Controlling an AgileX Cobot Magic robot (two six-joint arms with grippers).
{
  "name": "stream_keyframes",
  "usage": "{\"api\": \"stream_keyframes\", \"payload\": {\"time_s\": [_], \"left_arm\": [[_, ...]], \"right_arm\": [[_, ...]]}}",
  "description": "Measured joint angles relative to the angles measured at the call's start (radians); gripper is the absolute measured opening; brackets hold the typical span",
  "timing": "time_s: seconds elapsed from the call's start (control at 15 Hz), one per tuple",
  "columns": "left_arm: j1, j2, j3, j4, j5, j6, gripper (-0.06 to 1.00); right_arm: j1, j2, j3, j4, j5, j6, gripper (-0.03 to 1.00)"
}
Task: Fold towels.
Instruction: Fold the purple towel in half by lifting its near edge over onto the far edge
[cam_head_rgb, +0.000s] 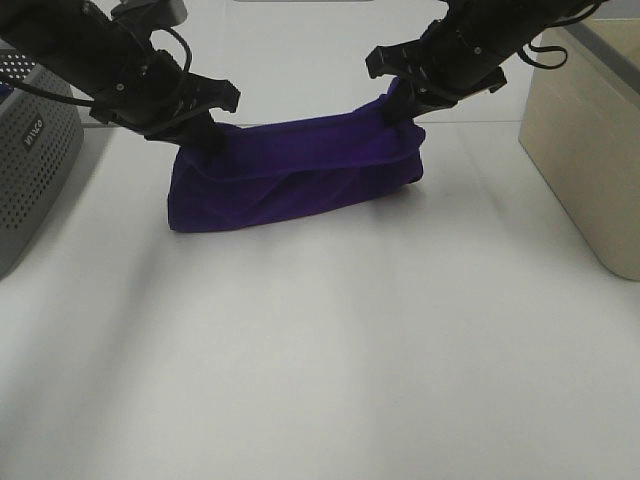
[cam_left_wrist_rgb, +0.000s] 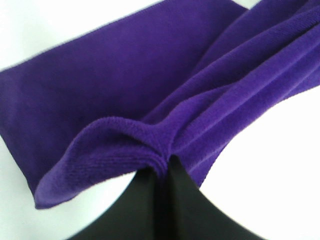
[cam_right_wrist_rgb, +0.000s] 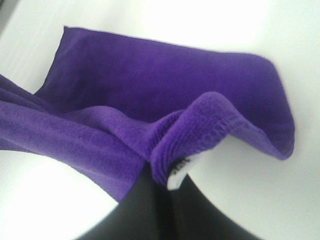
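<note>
- You have a grey perforated basket (cam_head_rgb: 30, 150) at the left edge of the white table (cam_head_rgb: 320, 360); it stands apart from the towel (cam_head_rgb: 290, 180).
- Your left gripper (cam_head_rgb: 207, 133) is clamped on the towel's upper left edge; jaws together on bunched purple fabric.
- The towel hangs slack between both grippers; its lower part rests on the table, centre rear.
- Your right gripper (cam_head_rgb: 408, 105) is pinched tight on the upper right edge, at the white tag (cam_right_wrist_rgb: 179, 172).
- A beige bin (cam_head_rgb: 590, 140) stands at the right; it is apart from the cloth.
</note>
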Motion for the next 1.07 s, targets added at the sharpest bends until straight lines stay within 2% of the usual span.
{"api": "stream_keyframes", "payload": {"time_s": [0.07,0.13,0.47,0.73,0.87,1.0,1.07], "left_arm": [[0.000,0.015,-0.001,0.000,-0.078,0.001,0.00],[0.000,0.055,-0.001,0.010,-0.200,0.001,0.00],[0.000,0.165,-0.002,0.013,-0.362,0.003,0.00],[0.000,0.238,-0.058,0.013,-0.385,0.003,0.00],[0.000,0.275,-0.114,0.013,-0.348,0.003,0.00],[0.000,0.290,-0.128,0.018,-0.294,0.003,0.02],[0.000,0.291,-0.128,0.026,-0.272,0.003,0.05]], "right_arm": [[0.000,0.045,-0.057,-0.009,-0.002,0.016,0.03],[0.000,0.157,-0.164,-0.011,-0.003,0.026,0.03],[0.001,0.384,-0.429,-0.023,0.000,0.042,0.03],[0.002,0.446,-0.477,-0.077,0.005,0.061,0.08],[0.002,0.466,-0.483,-0.104,0.020,0.068,0.12],[0.002,0.477,-0.485,-0.137,0.021,0.071,0.24],[0.002,0.481,-0.485,-0.154,0.021,0.076,0.34]]}}
